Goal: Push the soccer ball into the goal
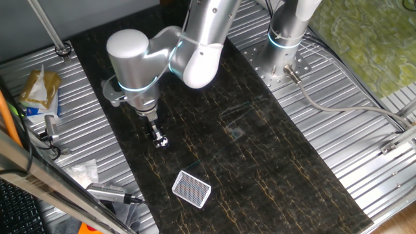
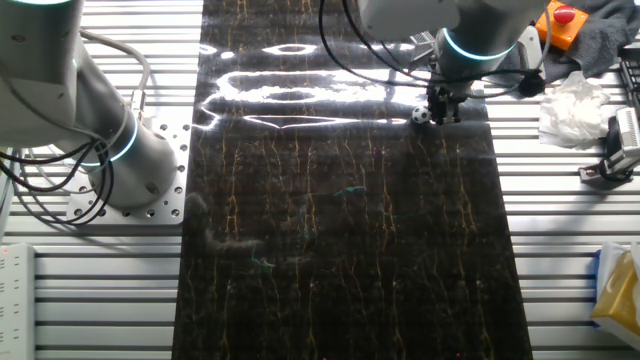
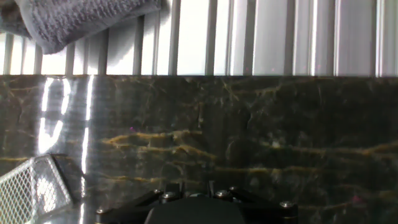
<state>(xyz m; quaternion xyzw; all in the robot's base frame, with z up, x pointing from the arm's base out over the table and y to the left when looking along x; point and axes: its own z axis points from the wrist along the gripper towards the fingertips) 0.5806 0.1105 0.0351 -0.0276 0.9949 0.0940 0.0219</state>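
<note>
The soccer ball (image 1: 164, 142) is a tiny white and black ball on the dark marble mat. It lies right at the tip of my gripper (image 1: 156, 134), on the side toward the goal. The fingers look pressed together into one narrow stem, with nothing between them. The goal (image 1: 192, 188), a white frame with fine netting, lies flat a short way off toward the mat's near end. In the other fixed view the ball (image 2: 421, 115) sits just left of the gripper (image 2: 443, 106). The hand view shows a corner of the goal (image 3: 37, 183) at lower left; the ball is hidden there.
The dark mat (image 1: 260, 162) lies on a ribbed metal table. A grey cloth (image 3: 74, 18) lies beyond the mat's edge, crumpled white tissue (image 2: 570, 105) and tools on the table nearby. A second arm's base (image 2: 120, 160) stands beside the mat.
</note>
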